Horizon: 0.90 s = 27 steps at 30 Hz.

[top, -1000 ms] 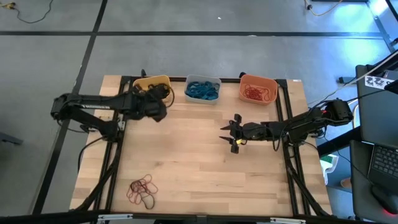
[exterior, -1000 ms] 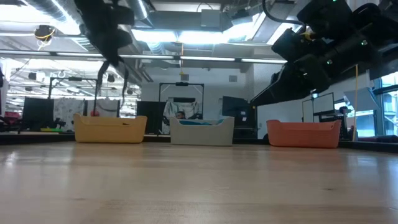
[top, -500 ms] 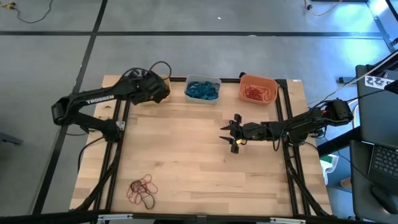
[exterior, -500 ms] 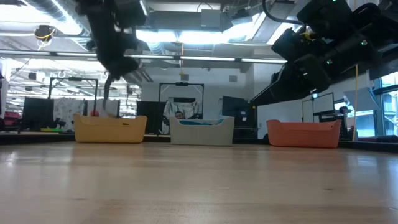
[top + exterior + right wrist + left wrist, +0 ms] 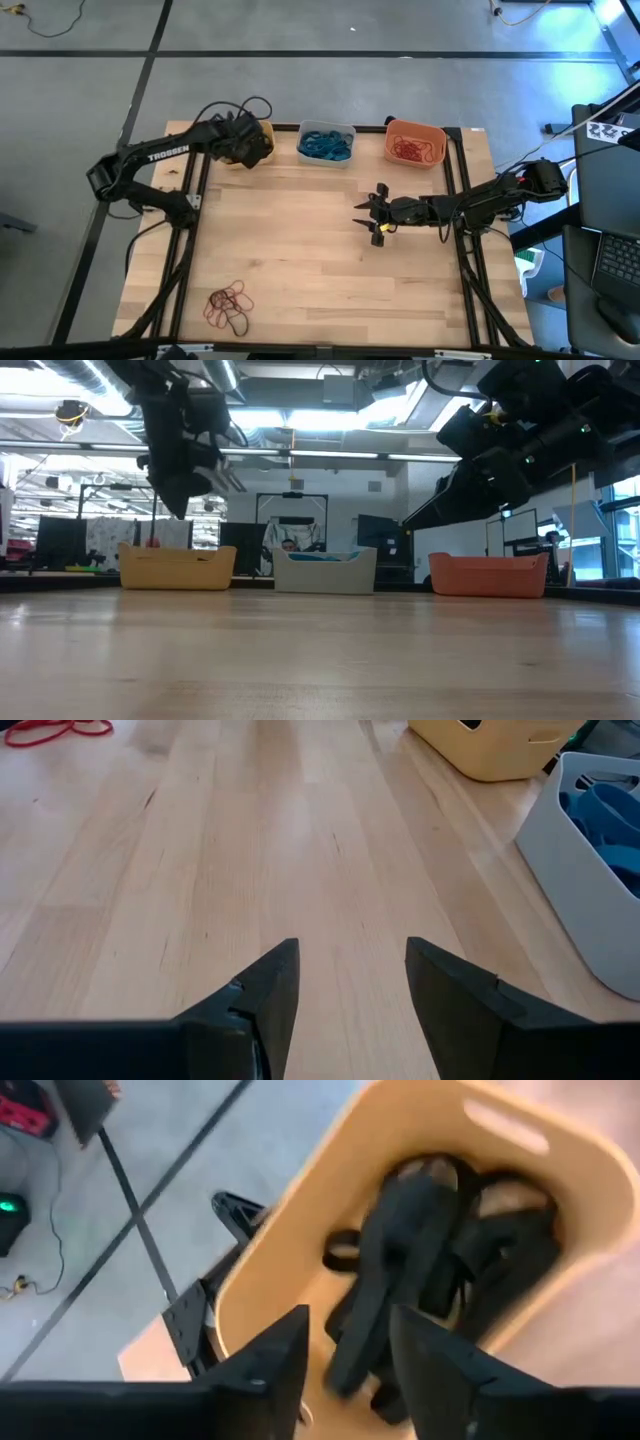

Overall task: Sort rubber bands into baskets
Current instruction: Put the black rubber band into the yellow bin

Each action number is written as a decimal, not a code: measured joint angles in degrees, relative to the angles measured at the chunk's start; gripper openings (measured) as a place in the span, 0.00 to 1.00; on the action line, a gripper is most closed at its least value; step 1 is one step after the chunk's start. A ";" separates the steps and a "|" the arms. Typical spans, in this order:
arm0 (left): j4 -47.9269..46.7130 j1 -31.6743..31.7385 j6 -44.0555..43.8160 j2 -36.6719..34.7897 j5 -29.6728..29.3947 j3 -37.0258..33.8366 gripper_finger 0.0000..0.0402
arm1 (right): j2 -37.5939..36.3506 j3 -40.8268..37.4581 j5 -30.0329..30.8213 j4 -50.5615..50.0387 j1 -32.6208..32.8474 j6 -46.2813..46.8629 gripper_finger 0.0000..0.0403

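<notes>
The left gripper hovers over the smooth, round-cornered yellow basket, its fingers parted and empty above blurred black rubber bands. The right gripper waits mid-table, partly open, holding nothing. A loose tangle of red and black bands lies on the pale wooden table, near the front-left corner.

A yellow basket, a pale grey basket and an orange basket are seen along the far edge of the table, which is of light wood with a plank pattern. Black rubber bands are seen in the yellow, blue bands in the grey, red bands in the orange. A red and black pile is seen at near left.
</notes>
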 joint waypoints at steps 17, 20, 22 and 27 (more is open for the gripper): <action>-13.12 -27.82 -10.85 -5.27 22.64 2.93 0.44 | 0.00 0.00 0.11 -0.39 -0.02 -0.02 0.45; -12.30 -34.55 -14.97 -5.27 22.65 2.53 0.44 | 0.00 0.00 0.11 -0.37 -0.01 -0.02 0.45; -11.98 -38.56 -17.62 -5.27 22.68 2.05 0.44 | 0.00 0.00 0.11 -0.37 -0.02 0.04 0.45; -8.47 -48.42 -25.35 -4.70 22.77 1.33 0.44 | 0.00 0.00 0.00 -0.35 -0.02 0.28 0.45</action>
